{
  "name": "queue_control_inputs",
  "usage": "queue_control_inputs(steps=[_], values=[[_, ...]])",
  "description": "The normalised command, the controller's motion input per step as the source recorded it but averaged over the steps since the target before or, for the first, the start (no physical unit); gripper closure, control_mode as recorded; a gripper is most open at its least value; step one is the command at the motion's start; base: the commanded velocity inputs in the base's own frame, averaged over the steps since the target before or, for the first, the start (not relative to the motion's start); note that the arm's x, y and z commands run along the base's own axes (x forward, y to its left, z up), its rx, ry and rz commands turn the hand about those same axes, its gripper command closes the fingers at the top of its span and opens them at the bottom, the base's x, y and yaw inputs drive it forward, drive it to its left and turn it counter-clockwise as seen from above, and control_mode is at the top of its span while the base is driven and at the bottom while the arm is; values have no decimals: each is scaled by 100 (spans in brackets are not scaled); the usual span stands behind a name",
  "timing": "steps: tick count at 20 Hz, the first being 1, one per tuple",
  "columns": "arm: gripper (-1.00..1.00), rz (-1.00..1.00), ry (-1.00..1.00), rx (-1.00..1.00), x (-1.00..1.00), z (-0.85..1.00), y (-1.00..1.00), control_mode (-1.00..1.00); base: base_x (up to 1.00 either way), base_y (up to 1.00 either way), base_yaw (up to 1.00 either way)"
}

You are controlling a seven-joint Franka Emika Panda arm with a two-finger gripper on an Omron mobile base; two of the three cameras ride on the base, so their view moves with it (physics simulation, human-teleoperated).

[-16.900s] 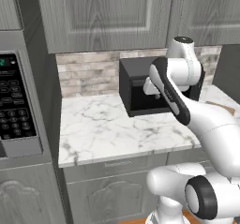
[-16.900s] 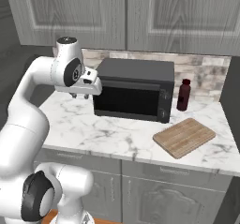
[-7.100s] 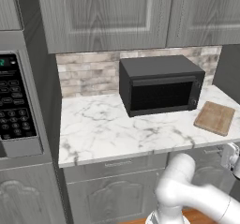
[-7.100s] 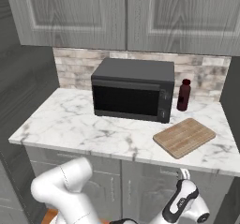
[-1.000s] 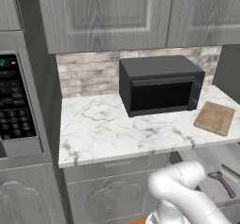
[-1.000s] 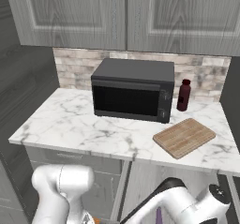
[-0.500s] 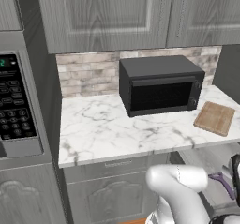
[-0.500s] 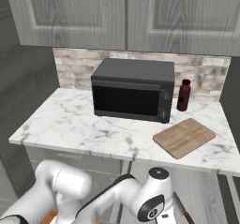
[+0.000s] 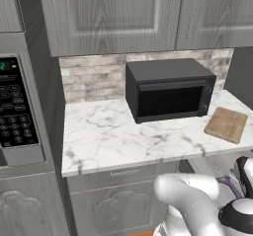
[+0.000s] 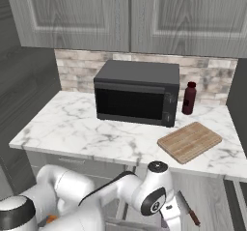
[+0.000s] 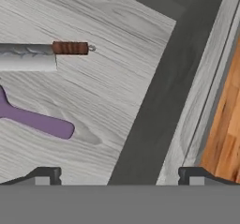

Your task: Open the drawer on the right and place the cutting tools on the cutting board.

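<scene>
In the hand view, the short purple T-shaped tool [image 11: 35,119] runs off the left edge, its crossbar cut away. The slim knife with the reddish-brown handle [image 11: 70,48] has its blade running off the left edge too.

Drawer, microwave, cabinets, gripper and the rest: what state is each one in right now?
Drawer: open.
Knife: lying in drawer.
Purple tool: lying in drawer.
Gripper: open, empty.
Cutting board: bare, on counter.
Microwave: door shut.
Upper cabinets: shut.
Bottle: upright, capped.
</scene>
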Motion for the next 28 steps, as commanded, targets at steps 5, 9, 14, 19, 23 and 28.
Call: queue_control_inputs(steps=[5,9,14,19,23,28], values=[[-100,0,-11,0,-40,0,-6,-100,0,0,0],[-100,0,-37,1,-100,0,-32,-100,0,0,0],[-100,0,-37,5,-69,69,-5,-100,0,0,0],[-100,7,-30,5,-23,100,0,-100,0,0,0],[-100,18,-29,9,0,100,0,-100,0,0,0],[-100,26,-7,8,19,92,0,-100,0,0,0]])
